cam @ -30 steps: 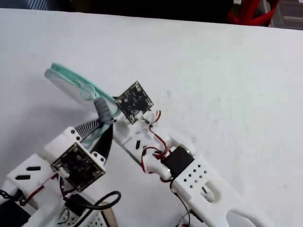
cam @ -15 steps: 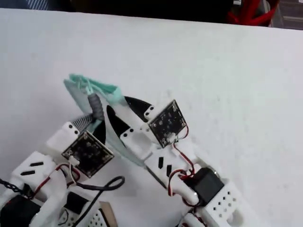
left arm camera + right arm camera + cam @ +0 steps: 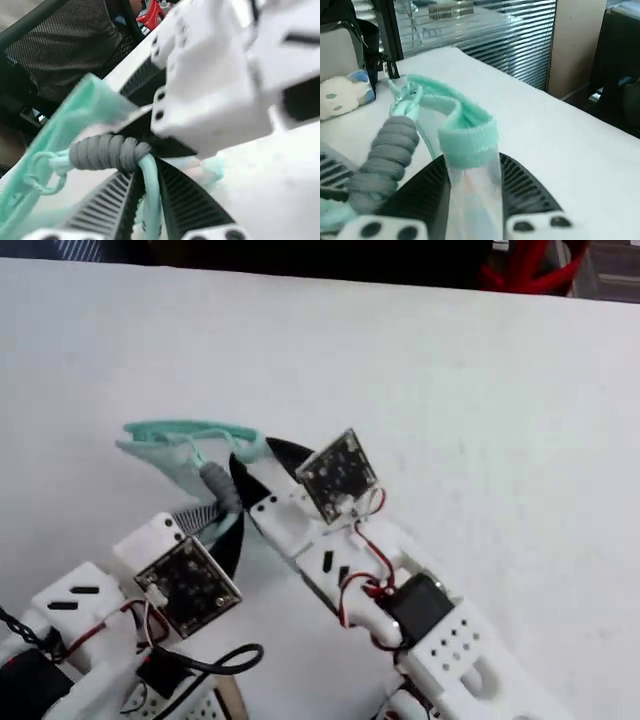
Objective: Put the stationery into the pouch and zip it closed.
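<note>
Stretching wide and white, the worktop (image 3: 480,390) meets a dark room edge with a red frame (image 3: 530,265). Left of centre, the pouch (image 3: 165,445), translucent with mint trim and a grey knotted pull (image 3: 222,488), is held by the left tool (image 3: 147,172), clamped on its mint cord, and the right tool (image 3: 470,165), clamped on its end.

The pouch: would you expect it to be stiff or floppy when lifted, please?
Probably floppy: the pouch bends and twists between the right gripper and the left gripper. Likely light, as its wall looks thin and see-through. The pull cord would likely swing loosely if released.
</note>
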